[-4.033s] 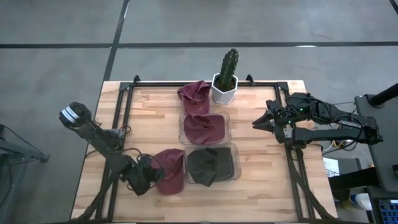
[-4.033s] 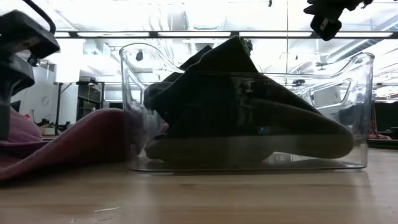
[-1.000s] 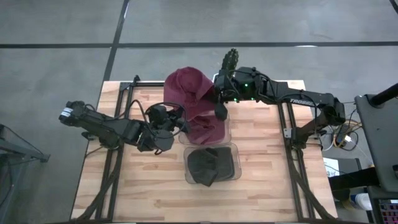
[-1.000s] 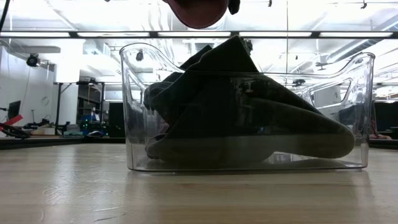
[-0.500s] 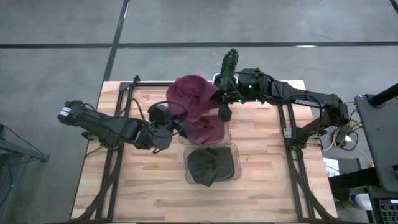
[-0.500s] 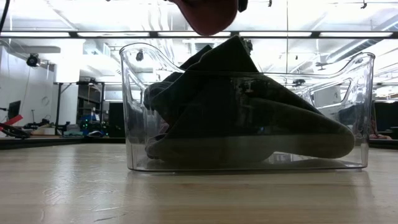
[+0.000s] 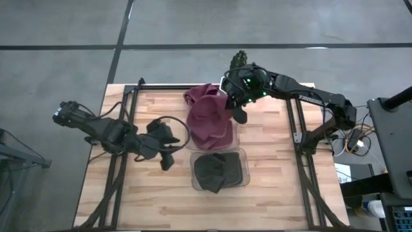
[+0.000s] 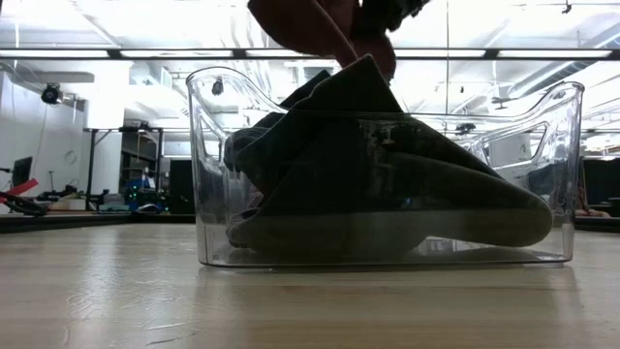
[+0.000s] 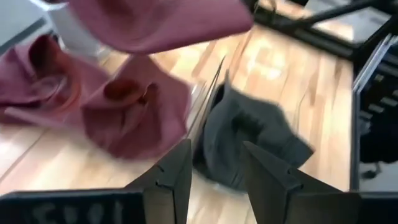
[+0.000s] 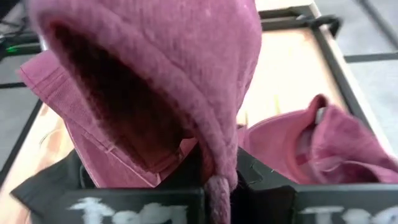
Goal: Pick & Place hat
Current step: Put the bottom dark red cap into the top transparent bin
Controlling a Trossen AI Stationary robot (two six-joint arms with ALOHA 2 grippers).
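Note:
A maroon hat (image 7: 209, 119) hangs from my right gripper (image 7: 237, 111), which is shut on it above the far clear bin (image 7: 235, 132). In the low view only its lower part (image 8: 315, 24) shows, at the top edge. A second maroon hat (image 9: 134, 112) lies in that bin, and a third (image 9: 37, 81) rests on the table beyond it. A dark hat (image 7: 217, 171) lies in the near clear bin (image 7: 244, 169). My left gripper (image 7: 170, 149) stands open left of the bins, with nothing between its fingers (image 9: 177, 177). My right gripper pinches a thin edge of the maroon hat (image 10: 214, 177) between its two fingers. They slant down at it from the table's far right. The hat hangs below and left of them over the far bin. Whether its lower end touches the hat beneath, I cannot tell.
A white pot with a cactus (image 7: 239, 59) stands at the far edge, just behind my right arm. Black rails (image 7: 129, 116) run along both sides of the wooden table. Bare wood lies left of and in front of the bins (image 8: 116, 291).
My left gripper has opened, let go of the maroon hat and drawn back toward the table's left and near edges, turning as it went. The hat, earlier spread between both grippers, now hangs from the right gripper alone and has sunk lower over the far bin.

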